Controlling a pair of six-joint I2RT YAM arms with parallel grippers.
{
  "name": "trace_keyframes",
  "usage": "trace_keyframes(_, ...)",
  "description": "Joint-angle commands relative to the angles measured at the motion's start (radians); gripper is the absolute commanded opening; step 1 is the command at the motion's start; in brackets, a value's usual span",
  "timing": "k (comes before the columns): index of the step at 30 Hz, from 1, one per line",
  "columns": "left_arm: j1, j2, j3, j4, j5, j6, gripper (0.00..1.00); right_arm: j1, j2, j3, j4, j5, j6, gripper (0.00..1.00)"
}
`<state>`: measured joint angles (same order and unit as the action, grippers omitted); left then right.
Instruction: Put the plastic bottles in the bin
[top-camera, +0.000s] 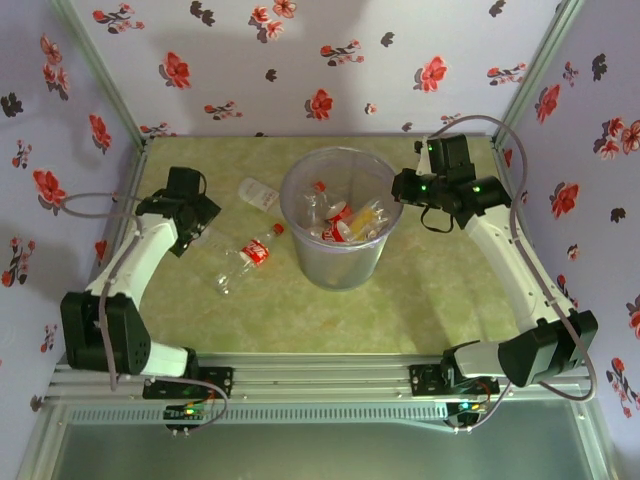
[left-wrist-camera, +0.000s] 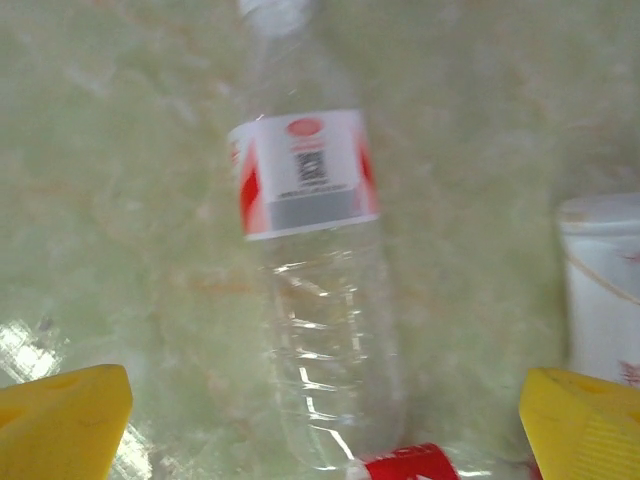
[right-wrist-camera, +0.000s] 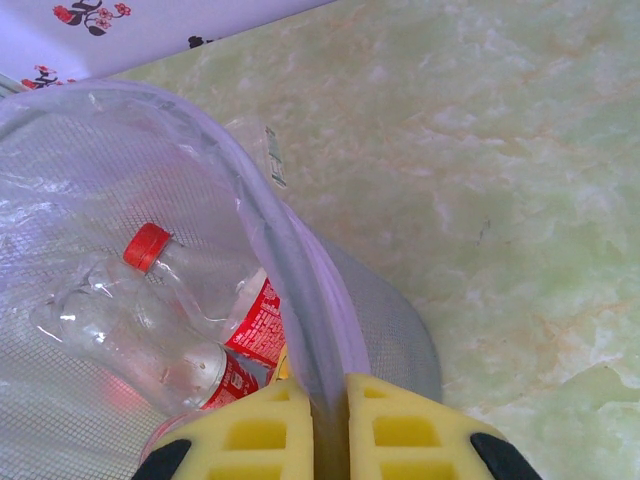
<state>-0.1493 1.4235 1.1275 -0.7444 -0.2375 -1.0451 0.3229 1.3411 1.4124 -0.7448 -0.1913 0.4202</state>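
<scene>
a pale green marbled tabletop (top-camera: 450, 290) sits inside lilac walls (top-camera: 300, 60) printed with red and black flowers. metal posts (top-camera: 100, 75) run up the back corners where the walls meet. a ribbed aluminium rail (top-camera: 320, 378) crosses the near edge.

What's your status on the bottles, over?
Left gripper open above white-capped bottle on table. Right gripper shut on bin rim. Red-capped bottle lies close by.
</scene>
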Motion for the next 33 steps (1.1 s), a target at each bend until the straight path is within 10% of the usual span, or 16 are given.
trace_keyframes(1,0.008,0.045,0.044,-0.079,-0.041,-0.109,1.0,0.01,0.02,-0.05,-0.016,-0.017,0.008,0.0)
trace_keyframes(18,0.079,0.32,0.107,0.001,-0.02,-0.177,0.96,0.01,0.026,-0.064,-0.006,-0.035,0.003,0.0)
trace_keyframes(33,0.088,0.434,0.112,0.033,-0.002,-0.224,0.7,0.011,0.026,-0.052,-0.036,-0.023,-0.008,0.0)
